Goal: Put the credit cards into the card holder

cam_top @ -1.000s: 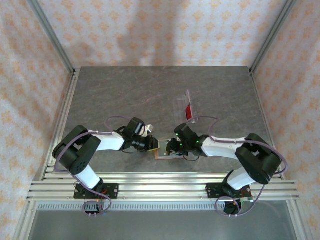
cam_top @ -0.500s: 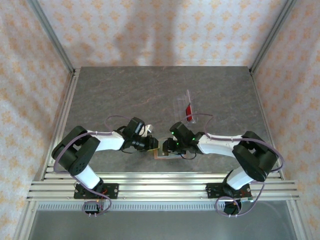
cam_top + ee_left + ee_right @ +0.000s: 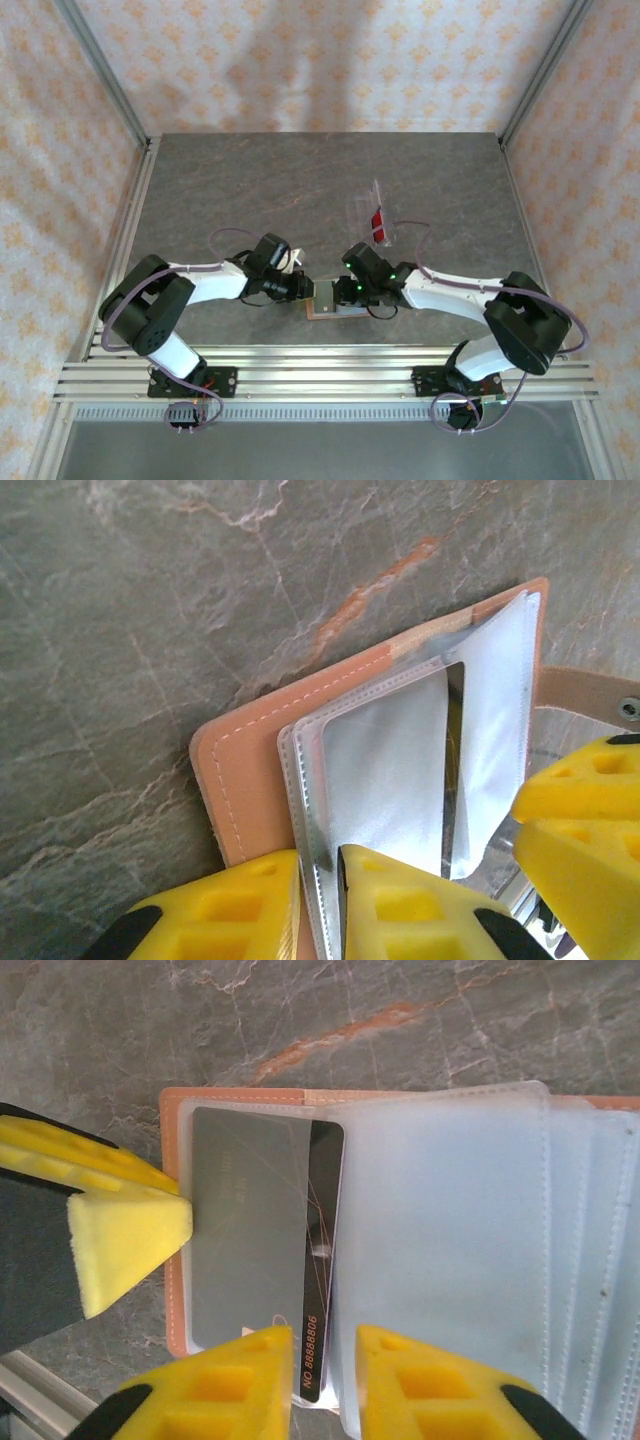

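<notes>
The right gripper has slid toward 9 o'clock, jaws narrowly apart astride the black card, grip unclear; the card is mostly sleeved, so little pushing remains. The left gripper is slightly open by the card holder at the table's 6 o'clock

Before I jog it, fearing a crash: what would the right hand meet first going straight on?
Probably the clear sleeve of the card holder, over the black credit card; depth unclear.

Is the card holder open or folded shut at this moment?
Open: the card holder lies spread on the table, its clear sleeves facing up.
</notes>
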Robot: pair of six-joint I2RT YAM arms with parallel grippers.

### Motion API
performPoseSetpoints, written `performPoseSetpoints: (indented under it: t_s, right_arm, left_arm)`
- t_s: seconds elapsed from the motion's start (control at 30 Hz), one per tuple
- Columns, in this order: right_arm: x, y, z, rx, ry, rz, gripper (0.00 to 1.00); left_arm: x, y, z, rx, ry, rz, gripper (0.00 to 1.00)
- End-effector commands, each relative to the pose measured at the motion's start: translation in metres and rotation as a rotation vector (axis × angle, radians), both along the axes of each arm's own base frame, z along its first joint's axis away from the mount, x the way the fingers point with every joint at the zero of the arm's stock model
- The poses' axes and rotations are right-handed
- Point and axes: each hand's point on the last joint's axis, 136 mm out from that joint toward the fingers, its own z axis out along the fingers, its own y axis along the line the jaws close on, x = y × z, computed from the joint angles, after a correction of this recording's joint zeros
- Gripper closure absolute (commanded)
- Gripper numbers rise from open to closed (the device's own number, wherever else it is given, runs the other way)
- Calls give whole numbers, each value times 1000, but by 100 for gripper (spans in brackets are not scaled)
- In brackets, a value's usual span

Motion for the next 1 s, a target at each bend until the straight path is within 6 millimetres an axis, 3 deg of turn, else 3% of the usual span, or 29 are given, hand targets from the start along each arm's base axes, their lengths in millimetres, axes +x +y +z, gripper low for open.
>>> performPoseSetpoints:
  t_s: [0.0,0.23,0.37,0.5,0.77,0.97]
  right_arm:
    - [12,4,7,-20,-44,-11,80]
    - [22,9,0,-54,-42,-19,84]
    - [24,12,-8,-67,-29,-21,75]
    - [23,14,-18,-71,-8,-16,71]
    - [22,23,-12,-31,0,10,85]
    - [21,28,-12,-19,9,36,85]
  left_arm:
    - [-1,5,3,25,-22,-1,82]
    - [-4,13,-1,60,-26,5,88]
    - [-5,19,-4,67,-37,33,89]
    - [-8,27,-8,103,-28,27,95]
    - [-9,25,-15,100,-17,18,98]
    - [-7,22,-15,100,-11,5,99]
